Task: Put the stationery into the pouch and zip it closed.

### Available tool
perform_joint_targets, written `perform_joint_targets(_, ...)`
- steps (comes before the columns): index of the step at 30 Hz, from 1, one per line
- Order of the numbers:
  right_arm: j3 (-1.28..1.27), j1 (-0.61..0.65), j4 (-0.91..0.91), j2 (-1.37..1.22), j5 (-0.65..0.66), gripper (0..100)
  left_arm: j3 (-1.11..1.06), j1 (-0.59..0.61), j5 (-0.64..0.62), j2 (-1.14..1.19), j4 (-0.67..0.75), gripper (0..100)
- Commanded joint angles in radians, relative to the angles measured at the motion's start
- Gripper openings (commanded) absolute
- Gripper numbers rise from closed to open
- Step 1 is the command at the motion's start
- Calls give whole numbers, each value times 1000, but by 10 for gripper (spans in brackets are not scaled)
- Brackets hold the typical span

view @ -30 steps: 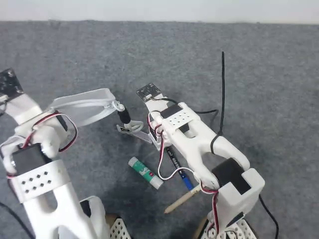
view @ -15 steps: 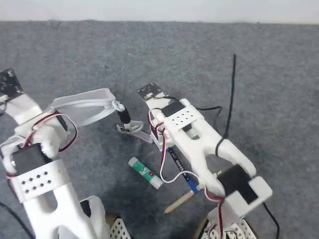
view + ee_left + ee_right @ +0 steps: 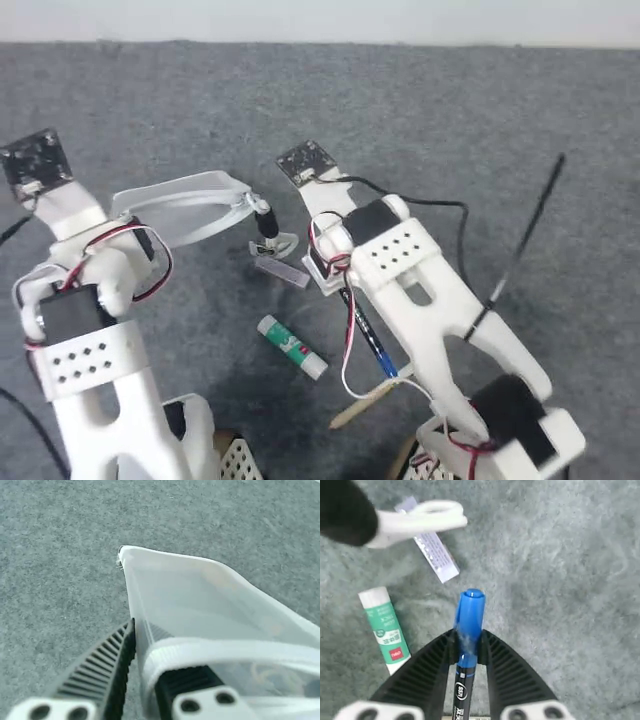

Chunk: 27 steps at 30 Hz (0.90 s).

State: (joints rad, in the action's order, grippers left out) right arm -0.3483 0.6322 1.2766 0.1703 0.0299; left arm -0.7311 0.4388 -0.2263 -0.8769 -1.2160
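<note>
Packing looks barely begun: the left gripper (image 3: 143,647) pinches the translucent white zip pouch (image 3: 180,212), the right gripper (image 3: 469,639) clamps the blue marker pen (image 3: 470,611), and the green-and-white glue stick (image 3: 292,347) and wooden pencil (image 3: 364,402) lie on the grey bench (image 3: 500,100).

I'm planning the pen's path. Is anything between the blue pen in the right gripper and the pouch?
Yes. Between the blue pen and the pouch sit a black tag with a white loop, by the pouch's end, and a small pale strip on the carpet. The glue stick lies off to one side.
</note>
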Motion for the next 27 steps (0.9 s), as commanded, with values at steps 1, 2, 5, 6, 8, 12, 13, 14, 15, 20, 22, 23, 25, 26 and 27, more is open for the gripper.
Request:
perform_joint_targets(1, -20, -16, -10, 110, 12, 6, 53, -6, -6, -8, 35, 9)
perform_joint_targets(2, -37, -16, -24, 124, 12, 6, 53, -5, -6, -8, 35, 9)
perform_joint_targets(5, -81, -16, -64, 170, 8, 6, 53, -5, -6, -8, 35, 9)
perform_joint_targets(6, -92, -13, -68, 186, 6, 6, 51, -3, -6, -8, 35, 9)
perform_joint_targets(8, -104, -12, -68, 225, 6, 6, 51, -3, -6, -8, 35, 9)
perform_joint_targets(12, -129, -12, -68, 303, 6, 6, 44, -3, -6, -8, 40, 9)
perform_joint_targets(13, -133, -12, -68, 323, 6, 6, 42, -3, -6, -8, 43, 9)
perform_joint_targets(14, -137, -12, -68, 343, 6, 6, 42, -3, -6, -8, 43, 9)
perform_joint_targets(15, -138, -12, -70, 364, 6, 6, 42, -3, -6, -8, 43, 9)
perform_joint_targets(20, -132, -10, -70, 463, 6, 6, 42, -2, -6, -8, 43, 9)
perform_joint_targets(22, -123, 1, -82, 503, 9, 6, 42, -2, -8, -8, 43, 9)
perform_joint_targets(23, -118, 12, -85, 524, 11, 6, 42, -2, -9, -8, 43, 9)
perform_joint_targets(25, -110, 31, -94, 564, 12, 6, 42, -2, -9, -8, 43, 9)
perform_joint_targets(26, -110, 47, -101, 585, 12, 6, 42, -2, -11, -8, 43, 9)
perform_joint_targets(27, -110, 61, -111, 605, 12, 6, 42, -3, -11, -8, 43, 9)
